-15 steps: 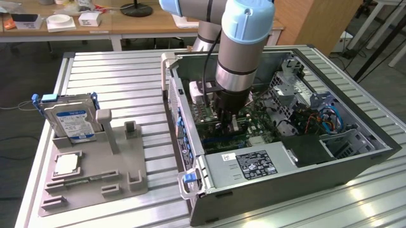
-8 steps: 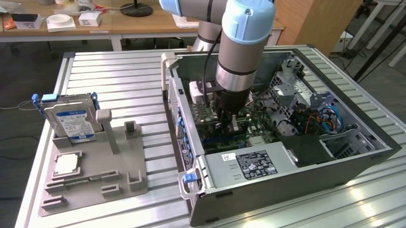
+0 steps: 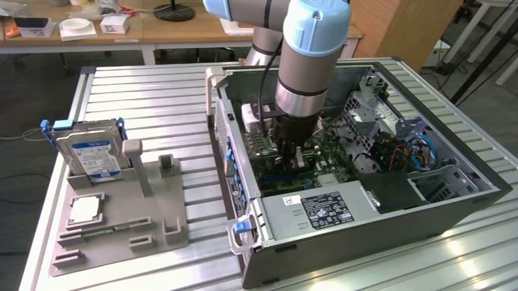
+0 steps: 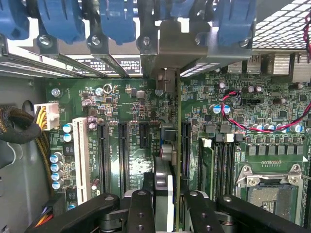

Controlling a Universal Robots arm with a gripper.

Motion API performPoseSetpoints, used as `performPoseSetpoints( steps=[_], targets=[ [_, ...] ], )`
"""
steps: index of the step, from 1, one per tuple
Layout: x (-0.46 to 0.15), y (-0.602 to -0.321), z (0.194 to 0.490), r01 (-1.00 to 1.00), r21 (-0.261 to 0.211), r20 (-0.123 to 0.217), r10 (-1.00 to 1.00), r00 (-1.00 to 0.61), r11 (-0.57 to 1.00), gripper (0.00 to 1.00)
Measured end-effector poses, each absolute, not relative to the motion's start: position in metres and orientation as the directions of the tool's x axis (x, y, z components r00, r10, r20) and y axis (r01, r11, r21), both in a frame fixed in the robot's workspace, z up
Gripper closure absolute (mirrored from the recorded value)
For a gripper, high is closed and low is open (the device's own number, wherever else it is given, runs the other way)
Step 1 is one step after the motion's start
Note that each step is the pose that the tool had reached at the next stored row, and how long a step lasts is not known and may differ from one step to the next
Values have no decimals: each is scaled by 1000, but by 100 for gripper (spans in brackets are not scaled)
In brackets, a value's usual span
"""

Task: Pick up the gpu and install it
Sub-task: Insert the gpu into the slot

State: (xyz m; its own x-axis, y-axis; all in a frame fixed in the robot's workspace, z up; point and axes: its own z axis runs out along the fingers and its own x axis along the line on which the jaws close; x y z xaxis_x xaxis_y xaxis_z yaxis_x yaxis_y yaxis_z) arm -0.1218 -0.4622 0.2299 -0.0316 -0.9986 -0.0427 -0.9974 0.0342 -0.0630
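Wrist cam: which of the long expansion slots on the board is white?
The slot beside the row of blue-topped capacitors, farthest from the gpu in the gripper. The other long slots are black.

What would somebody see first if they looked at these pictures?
The big blue and silver robot arm reaching down into the open computer case in the exterior view catches the eye first. In the wrist view its gripper is shut on the gpu, held edge-on over the green circuit board. At the exterior view's left, a hard drive with a blue-white label stands on a grey holder.
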Motion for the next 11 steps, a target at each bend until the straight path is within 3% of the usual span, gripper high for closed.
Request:
performPoseSetpoints(
  steps=[11],
  targets=[
    [-122, -462, 232, -997, -63, -43, -999, -32, 34, 72]
  ],
)
